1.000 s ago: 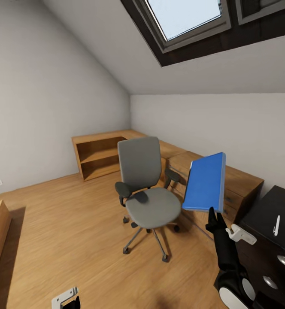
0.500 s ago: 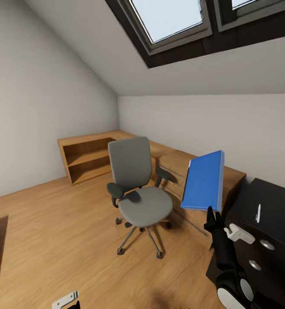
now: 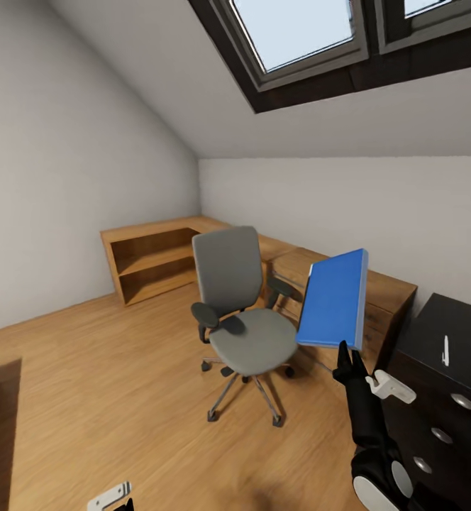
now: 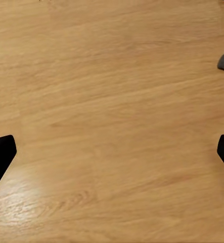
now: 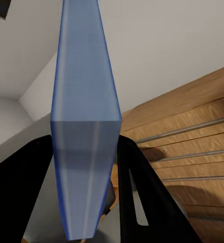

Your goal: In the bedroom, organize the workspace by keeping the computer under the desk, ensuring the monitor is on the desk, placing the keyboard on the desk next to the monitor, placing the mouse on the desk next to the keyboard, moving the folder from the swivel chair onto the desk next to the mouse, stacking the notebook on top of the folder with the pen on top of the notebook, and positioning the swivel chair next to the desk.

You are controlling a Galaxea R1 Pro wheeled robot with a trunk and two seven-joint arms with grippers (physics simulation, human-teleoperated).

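My right gripper (image 3: 349, 355) is shut on the lower edge of the blue folder (image 3: 333, 299), holding it upright in the air to the right of the swivel chair (image 3: 244, 319). In the right wrist view the folder (image 5: 84, 121) stands edge-on between the two black fingers (image 5: 142, 187). The chair's grey seat is bare and faces me on the wooden floor. The black desk (image 3: 469, 333) with round-knobbed drawers is at the right edge, and the pale pen (image 3: 445, 350) lies on its top. My left gripper (image 4: 112, 152) is open, pointing down at bare floor.
A light wooden dresser (image 3: 384, 294) runs along the far wall behind the chair, joined to an open wooden shelf unit (image 3: 150, 259) in the corner. A skylight (image 3: 299, 28) sits in the sloped ceiling. Wooden floor (image 3: 101, 383) lies open to the left of the chair.
The head view has swung, first to the right and then slightly back, shifting the whole scene. The folder stays held upright in my right gripper. The chair has not moved.
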